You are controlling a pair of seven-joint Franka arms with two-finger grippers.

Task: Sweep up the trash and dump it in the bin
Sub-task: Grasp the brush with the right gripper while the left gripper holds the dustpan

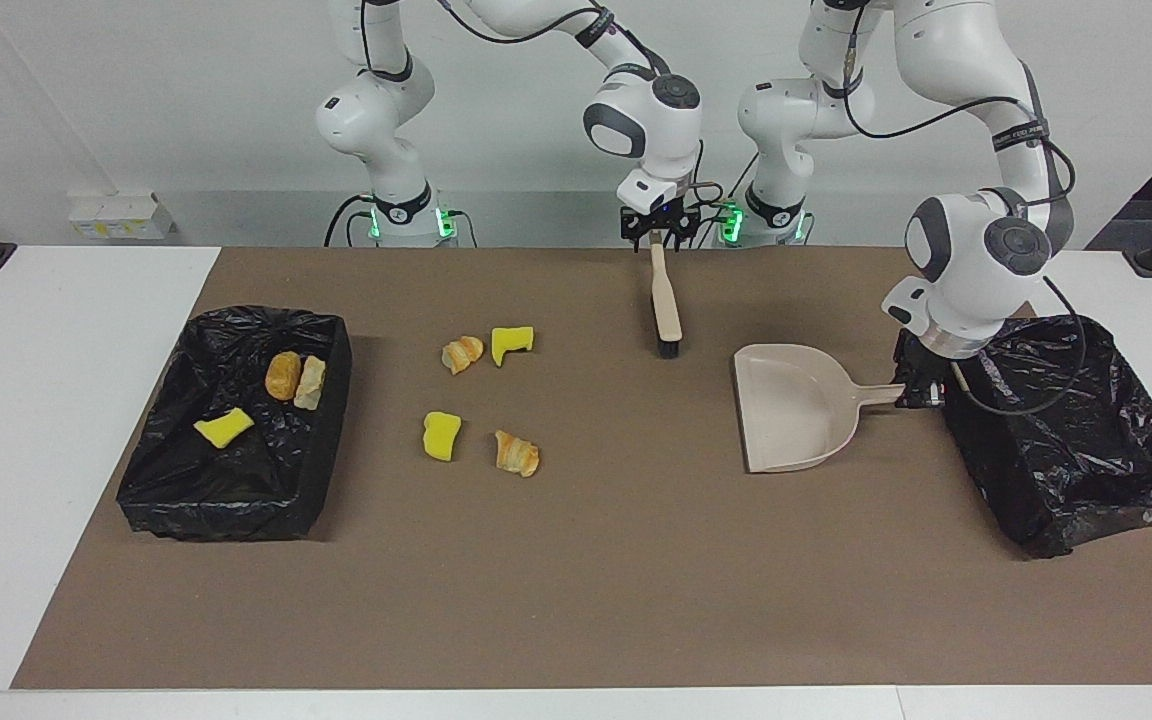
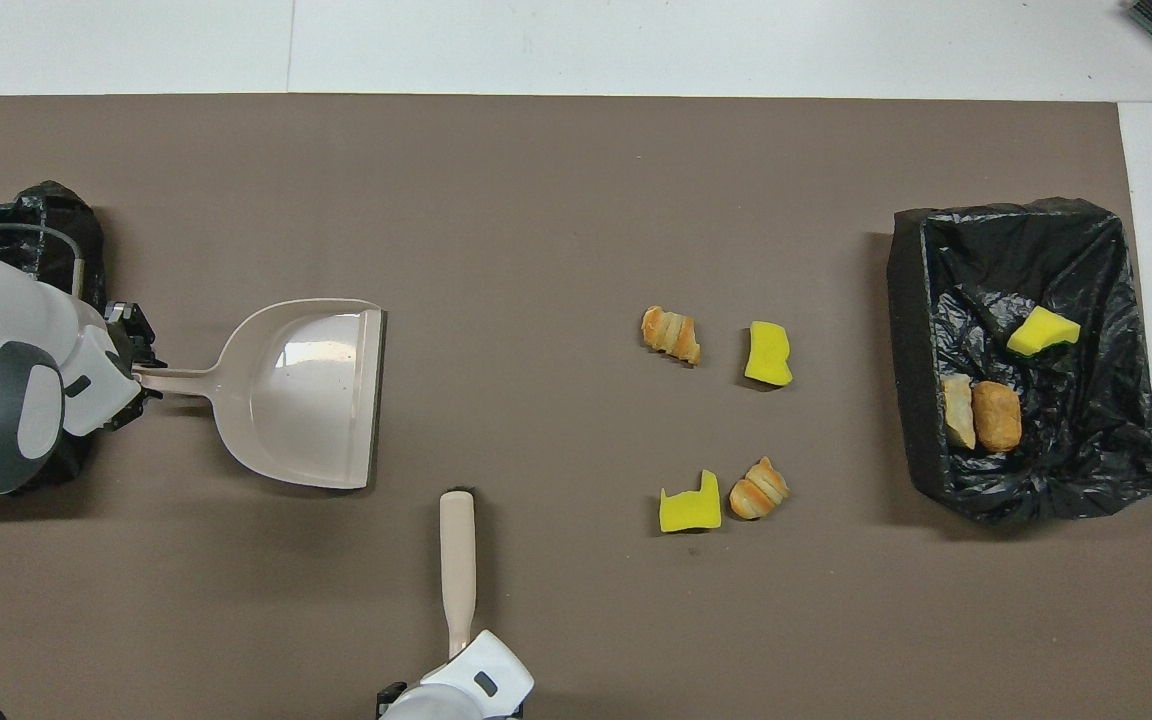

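Observation:
Several bits of trash lie loose mid-mat: two croissant pieces (image 1: 462,354) (image 1: 517,453) and two yellow sponge chunks (image 1: 512,343) (image 1: 441,436); the overhead view shows the same croissants (image 2: 671,334) (image 2: 759,489) and sponges (image 2: 768,353) (image 2: 690,511). The black-lined bin (image 1: 226,505) (image 2: 906,350) at the right arm's end holds three more bits. My left gripper (image 1: 921,392) (image 2: 136,372) is shut on the handle of the beige dustpan (image 1: 791,405) (image 2: 306,390), whose mouth faces the trash. My right gripper (image 1: 654,238) (image 2: 456,680) is closing on the handle end of the beige brush (image 1: 666,300) (image 2: 458,560).
A second black-lined bin (image 1: 1076,450) (image 2: 46,210) sits at the left arm's end, right under the left wrist. The brown mat covers most of the white table. Bare mat lies between the dustpan and the loose trash.

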